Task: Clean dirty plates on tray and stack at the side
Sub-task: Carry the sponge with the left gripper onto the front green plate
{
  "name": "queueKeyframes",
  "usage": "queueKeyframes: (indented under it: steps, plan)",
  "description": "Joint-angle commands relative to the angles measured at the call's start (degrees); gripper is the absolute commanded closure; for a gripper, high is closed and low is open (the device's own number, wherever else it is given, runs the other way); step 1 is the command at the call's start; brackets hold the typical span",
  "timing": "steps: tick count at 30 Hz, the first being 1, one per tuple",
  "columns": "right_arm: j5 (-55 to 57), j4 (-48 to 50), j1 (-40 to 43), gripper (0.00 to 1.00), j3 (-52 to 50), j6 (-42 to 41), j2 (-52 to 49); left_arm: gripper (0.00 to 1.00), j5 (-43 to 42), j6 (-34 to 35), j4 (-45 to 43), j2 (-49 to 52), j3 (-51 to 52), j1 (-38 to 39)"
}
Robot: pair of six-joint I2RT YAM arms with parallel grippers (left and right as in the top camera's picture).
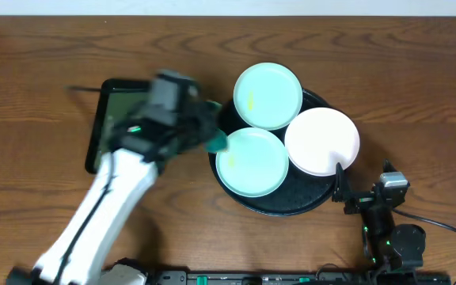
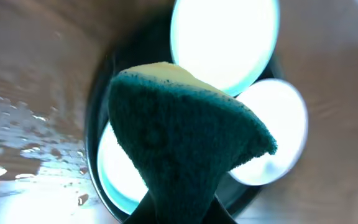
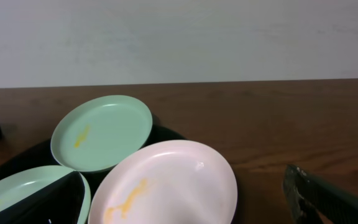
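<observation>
A brown wooden table (image 1: pixel 38 63) is carrying the large glossy black round tray (image 1: pixel 282 209), and the tray is holding all three plates. The left arm is reaching in over a dark green rectangular tray (image 1: pixel 100 127), its left gripper (image 1: pixel 210 139) clenching a green scouring sponge (image 2: pixel 185 143) at the black tray's left rim. Only the left wrist view is showing the sponge's yellow backing. Only the right wrist view is showing a yellow smear on the white round plate (image 3: pixel 166 186). The far mint-green plate (image 1: pixel 267 96) is showing its smear in both views, while the near mint plate (image 1: pixel 252 162) is lying beside the sponge. The right gripper (image 1: pixel 353 194) is waiting wide apart by the black tray's right rim.

A rectangular green tray (image 1: pixel 108 107) lies on the wooden table (image 1: pixel 38 55) near a sponge (image 2: pixel 185 143).
</observation>
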State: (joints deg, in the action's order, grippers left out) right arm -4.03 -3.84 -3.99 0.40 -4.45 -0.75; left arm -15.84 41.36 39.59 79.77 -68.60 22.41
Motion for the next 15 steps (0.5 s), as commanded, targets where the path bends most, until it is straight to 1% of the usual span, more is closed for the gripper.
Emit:
queueKeyframes:
  steps: [1,6,9,13,15]
  plan:
    - [0.2,-0.2,-0.6,0.01,-0.1,0.7,0.1,0.93,2.6,0.9,-2.6,9.0,0.8,7.2]
    - [0.2,-0.2,-0.6,0.01,-0.1,0.7,0.1,0.93,2.6,1.0,-4.5,16.5,0.8,10.4]
    - [0.2,-0.2,-0.6,0.01,-0.1,0.7,0.1,0.92,2.9,0.9,-4.5,17.2,0.8,10.3]
    - [0.2,-0.2,-0.6,0.01,-0.1,0.7,0.1,0.93,5.5,0.7,-5.0,17.2,0.8,10.1]
    - [1.9,4.6,-0.5,0.01,-0.1,1.0,0.1,0.93,5.6,0.8,-5.1,17.3,0.8,10.3]
